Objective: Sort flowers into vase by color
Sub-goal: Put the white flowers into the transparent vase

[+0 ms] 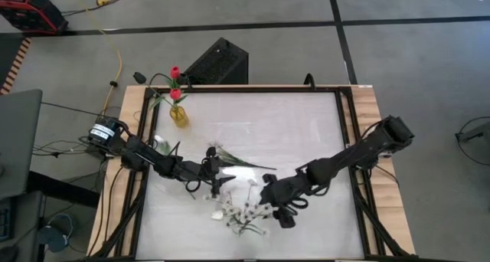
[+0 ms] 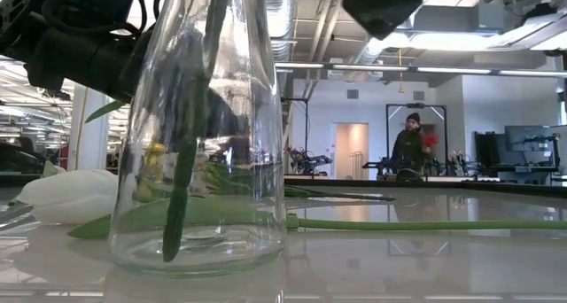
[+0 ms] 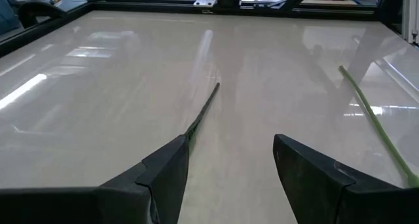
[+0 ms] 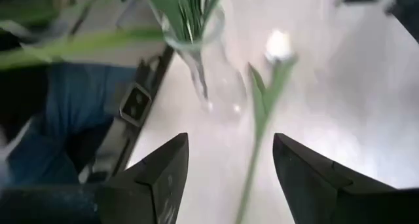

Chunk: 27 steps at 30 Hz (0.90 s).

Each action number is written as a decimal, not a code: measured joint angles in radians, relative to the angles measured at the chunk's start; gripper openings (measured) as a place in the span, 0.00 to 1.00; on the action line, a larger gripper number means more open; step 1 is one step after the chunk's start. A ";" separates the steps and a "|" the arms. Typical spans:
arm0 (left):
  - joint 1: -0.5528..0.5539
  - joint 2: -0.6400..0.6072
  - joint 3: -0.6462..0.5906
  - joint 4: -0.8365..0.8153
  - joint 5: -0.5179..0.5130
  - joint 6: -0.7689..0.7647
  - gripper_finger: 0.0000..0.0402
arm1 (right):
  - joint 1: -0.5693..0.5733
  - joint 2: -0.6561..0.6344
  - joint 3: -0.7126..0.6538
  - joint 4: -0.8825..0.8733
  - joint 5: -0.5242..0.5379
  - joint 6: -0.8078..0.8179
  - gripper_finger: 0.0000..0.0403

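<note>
A glossy white table (image 1: 306, 132) under bright office ceiling lights (image 2: 496, 39).

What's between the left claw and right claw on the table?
In the high view, between the left claw and right claw, there are sprigs of white blossoms.

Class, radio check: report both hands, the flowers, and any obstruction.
Left hand open, empty, over table near green stems. Right hand open above white tulip, beside clear vase. Red tulips already in yellow vase. No obstruction seen.
</note>
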 joint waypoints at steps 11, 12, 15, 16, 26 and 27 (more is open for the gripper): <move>0.000 0.000 0.000 -0.006 -0.002 0.005 0.53 | -0.031 -0.217 0.035 -0.531 0.270 0.003 0.62; 0.001 0.000 0.000 -0.006 -0.002 0.009 0.53 | -0.048 -0.223 0.033 -0.544 0.325 0.001 0.62; 0.001 0.000 0.000 -0.006 -0.003 0.015 0.53 | -0.130 -0.222 0.004 -0.497 0.392 -0.008 0.62; 0.001 0.000 0.000 -0.006 -0.002 0.016 0.53 | -0.166 -0.215 -0.016 -0.455 0.389 -0.015 0.62; 0.001 0.000 0.000 -0.046 -0.005 0.023 0.53 | -0.394 0.037 -0.118 -0.016 0.247 -0.066 0.62; 0.001 0.000 0.000 -0.047 -0.005 0.023 0.53 | -0.401 0.069 -0.118 0.027 0.227 -0.074 0.62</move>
